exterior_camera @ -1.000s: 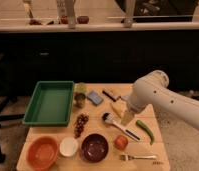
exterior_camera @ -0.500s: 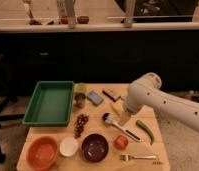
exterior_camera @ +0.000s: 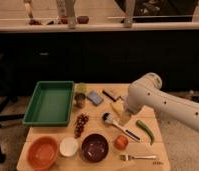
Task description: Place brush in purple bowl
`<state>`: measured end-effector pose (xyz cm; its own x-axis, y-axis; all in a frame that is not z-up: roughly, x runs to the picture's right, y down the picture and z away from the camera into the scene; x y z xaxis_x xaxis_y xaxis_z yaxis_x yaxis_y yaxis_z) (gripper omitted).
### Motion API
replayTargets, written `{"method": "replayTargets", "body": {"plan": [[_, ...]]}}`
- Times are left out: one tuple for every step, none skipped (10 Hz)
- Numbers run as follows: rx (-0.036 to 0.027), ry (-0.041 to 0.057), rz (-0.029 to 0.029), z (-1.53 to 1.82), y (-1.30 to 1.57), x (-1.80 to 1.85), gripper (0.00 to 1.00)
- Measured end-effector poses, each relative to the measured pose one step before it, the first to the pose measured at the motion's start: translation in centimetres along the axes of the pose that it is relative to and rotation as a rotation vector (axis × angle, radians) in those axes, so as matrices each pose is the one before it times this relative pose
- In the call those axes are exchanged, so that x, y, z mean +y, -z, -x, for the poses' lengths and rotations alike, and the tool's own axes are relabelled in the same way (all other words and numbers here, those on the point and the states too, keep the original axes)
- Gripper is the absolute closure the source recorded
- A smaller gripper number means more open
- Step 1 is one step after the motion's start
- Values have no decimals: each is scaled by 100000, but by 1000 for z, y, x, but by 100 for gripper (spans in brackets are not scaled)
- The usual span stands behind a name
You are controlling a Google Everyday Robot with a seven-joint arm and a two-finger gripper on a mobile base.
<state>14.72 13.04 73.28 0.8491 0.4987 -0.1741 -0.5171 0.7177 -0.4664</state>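
Lying flat on the wooden table (exterior_camera: 43, 134), the brush (exterior_camera: 119, 127) points its round white head toward the table's middle, and its light handle with a dark stripe runs diagonally toward the front right. It sits outside the purple bowl (exterior_camera: 95, 147), which is near the front edge, just in front of and to the left of the brush head, not touching it.

The gripper (exterior_camera: 123, 117) hangs at the end of a thick white arm (exterior_camera: 158, 100) that reaches in from the right. It is over the brush, just beside the head and above the start of the handle. Whether the claw is open or closed cannot be told, nor whether it touches the brush.

A red round fruit (exterior_camera: 121, 142) rests by the handle, beside the purple bowl. A silver fork (exterior_camera: 138, 157) lies at the front right, and a long green pepper (exterior_camera: 145, 131) lies right of the handle. Left of the purple bowl sit a small white bowl (exterior_camera: 69, 146) and an orange bowl (exterior_camera: 42, 152). A bunch of dark grapes (exterior_camera: 81, 124) is behind them. A green tray (exterior_camera: 49, 102) fills the back left.
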Motion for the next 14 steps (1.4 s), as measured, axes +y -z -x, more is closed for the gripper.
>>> {"method": "replayTargets", "body": {"plan": [[172, -6947, -3468, -197, -442, 64, 20], [-101, -7832, -1543, -283, -805, 71, 20], [253, -5715, -582, -170, -1243, 297, 20], [319, -2233, -207, 6, -1038, 326, 20], [237, -1529, -134, 169, -623, 240, 20], [376, -1130, -31, 5, -356, 103, 20], [462, -853, 82, 13, -409, 95, 20], [584, -178, 643, 427, -943, 408, 20], [-46, -207, 520, 279, -516, 189, 20], [-475, -649, 504, 122, -586, -24, 20], [-640, -1101, 981, -4, -720, -5, 20], [-864, -1216, 895, -54, -698, -72, 20], [-938, -1972, 822, -339, -693, -240, 20], [-1200, -2640, 249, -468, -519, -331, 20]]}}
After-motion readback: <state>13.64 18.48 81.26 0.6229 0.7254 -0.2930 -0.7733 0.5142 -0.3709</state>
